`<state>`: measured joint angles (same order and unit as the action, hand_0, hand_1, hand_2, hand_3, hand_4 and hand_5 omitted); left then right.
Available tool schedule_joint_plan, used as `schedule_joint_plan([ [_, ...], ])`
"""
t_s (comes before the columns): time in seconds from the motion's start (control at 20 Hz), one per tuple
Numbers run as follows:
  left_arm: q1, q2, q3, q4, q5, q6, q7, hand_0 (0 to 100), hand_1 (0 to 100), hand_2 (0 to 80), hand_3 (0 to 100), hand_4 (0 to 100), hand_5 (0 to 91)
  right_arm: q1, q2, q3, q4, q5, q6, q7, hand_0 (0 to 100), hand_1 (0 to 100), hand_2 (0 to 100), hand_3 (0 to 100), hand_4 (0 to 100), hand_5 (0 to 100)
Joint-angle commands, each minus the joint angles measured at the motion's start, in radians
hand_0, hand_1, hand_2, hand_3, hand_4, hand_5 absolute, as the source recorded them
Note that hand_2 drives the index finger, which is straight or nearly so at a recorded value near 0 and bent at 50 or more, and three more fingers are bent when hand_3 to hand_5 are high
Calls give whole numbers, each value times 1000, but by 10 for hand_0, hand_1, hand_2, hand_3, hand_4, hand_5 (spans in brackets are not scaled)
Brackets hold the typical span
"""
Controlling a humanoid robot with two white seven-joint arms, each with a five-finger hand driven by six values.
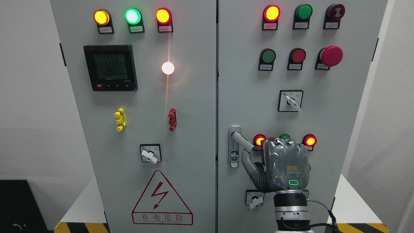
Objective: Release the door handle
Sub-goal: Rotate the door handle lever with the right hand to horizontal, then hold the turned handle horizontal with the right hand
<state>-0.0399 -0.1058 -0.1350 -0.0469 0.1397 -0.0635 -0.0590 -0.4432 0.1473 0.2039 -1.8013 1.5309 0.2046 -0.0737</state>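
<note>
walls [29, 97]: plain white | platform [82, 207]: white, hazard stripes [82, 227] | lower left: black box [16, 207]

Bright, even, sharp picture; a white lamp [168, 68] flares, throwing a vertical glare streak down the cabinet door [136, 129].

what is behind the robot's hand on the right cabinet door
The right hand covers only the outer tip of the door handle, whose inner end shows. A green button's top edge peeks above the hand, between two lit red lamps. Anything else behind is hidden.
</note>
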Motion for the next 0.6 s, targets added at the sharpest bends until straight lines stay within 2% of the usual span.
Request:
schedule_joint_plan([
  [0.0,0,0,0,1,1,1,-1,120,556,0,0,0,0,0,0,-1,-6,0,-2,-1,468,384,1000,1000,1000,1000],
  [0.55,0,0,0,-1,0,1,-1,120,556,0,0,0,0,0,0,-3,-12,0,-2,0,469,384,1000,1000,1000,1000],
])
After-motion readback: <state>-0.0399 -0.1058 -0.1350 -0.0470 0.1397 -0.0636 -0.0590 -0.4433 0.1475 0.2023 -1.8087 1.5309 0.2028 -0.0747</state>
